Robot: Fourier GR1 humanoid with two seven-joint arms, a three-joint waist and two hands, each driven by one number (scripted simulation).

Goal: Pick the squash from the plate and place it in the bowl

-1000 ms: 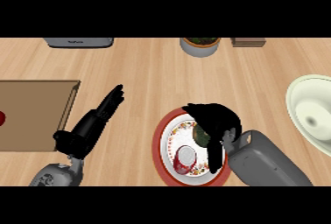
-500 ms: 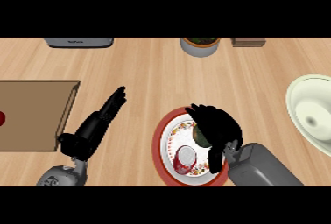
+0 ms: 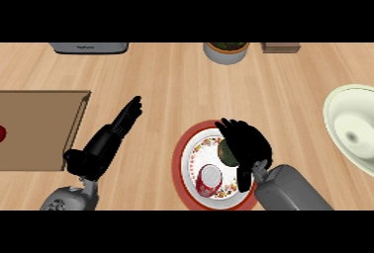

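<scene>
A dark green squash [image 3: 229,154] lies on a red-rimmed patterned plate [image 3: 187,148] near the counter's front. My right hand [image 3: 247,141] covers the squash from above and from the right, its fingers open. Most of the squash is hidden under the hand. A pale green bowl [image 3: 354,128] stands at the right edge, partly cut off. My left hand [image 3: 110,138] rests open on the counter left of the plate, fingers straight and pointing away.
A small red can with a silver top sits on the plate's near part. A wooden cutting board [image 3: 36,126] lies at the left with a red thing [image 3: 2,133] on its edge. A toaster [image 3: 89,47], a potted plant [image 3: 226,51] and a brown box [image 3: 281,47] line the back.
My right hand has shifted slightly toward me over the plate and its fingers are still open. The left hand has not moved.
</scene>
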